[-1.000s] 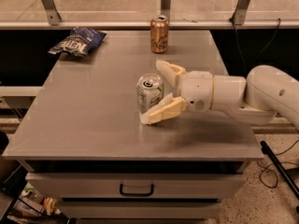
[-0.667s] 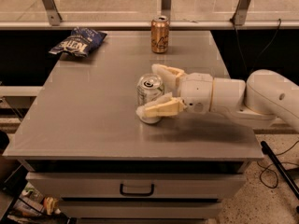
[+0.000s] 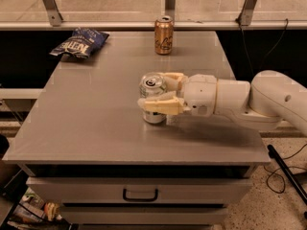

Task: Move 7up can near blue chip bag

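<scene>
The 7up can (image 3: 152,85), silver with a pull-tab top, stands upright near the middle of the grey table (image 3: 91,123). My gripper (image 3: 154,92) reaches in from the right and is closing on it, with one cream finger (image 3: 160,105) across its front and the other behind it. The can's base rests on the table. The blue chip bag (image 3: 79,42) lies at the far left corner of the table, well apart from the can and gripper.
A golden-brown can (image 3: 163,35) stands upright at the table's far edge, behind the gripper. A railing with metal posts runs behind the table. A drawer with a handle (image 3: 140,194) is below the front edge. Cables lie on the floor at the right.
The near finger has swung in against the can's front, so the gripper is closing on the 7up can. The can and arm have shifted slightly.
</scene>
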`<state>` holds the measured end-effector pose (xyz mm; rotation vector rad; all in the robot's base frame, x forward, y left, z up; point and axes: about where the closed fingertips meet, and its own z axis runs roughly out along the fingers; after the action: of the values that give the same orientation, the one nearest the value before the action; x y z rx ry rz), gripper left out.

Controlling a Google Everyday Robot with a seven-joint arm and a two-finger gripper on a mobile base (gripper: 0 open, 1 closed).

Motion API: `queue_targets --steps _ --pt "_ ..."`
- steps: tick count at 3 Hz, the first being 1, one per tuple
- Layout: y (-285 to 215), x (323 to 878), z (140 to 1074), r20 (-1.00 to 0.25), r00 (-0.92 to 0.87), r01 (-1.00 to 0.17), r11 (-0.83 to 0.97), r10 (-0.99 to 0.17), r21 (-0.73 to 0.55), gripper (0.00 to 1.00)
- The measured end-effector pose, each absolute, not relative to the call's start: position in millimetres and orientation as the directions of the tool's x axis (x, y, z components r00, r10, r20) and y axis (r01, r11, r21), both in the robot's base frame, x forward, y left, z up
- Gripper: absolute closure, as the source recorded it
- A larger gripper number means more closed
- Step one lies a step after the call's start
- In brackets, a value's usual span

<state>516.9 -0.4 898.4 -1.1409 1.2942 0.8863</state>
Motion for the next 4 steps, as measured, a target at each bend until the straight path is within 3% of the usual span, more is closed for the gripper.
queue_targets --steps 1,2,4 --pt "2 516 899 -0.988 0.112 -0.961 0.241 -0.107 -0.135 0.88" --pt "4 516 900 -0.988 0.113 -0.962 0.238 -0.107 -0.136 1.00" --pt "13 581 938 -0.994 0.094 -0.953 0.284 -0.059 -0.107 1.00"
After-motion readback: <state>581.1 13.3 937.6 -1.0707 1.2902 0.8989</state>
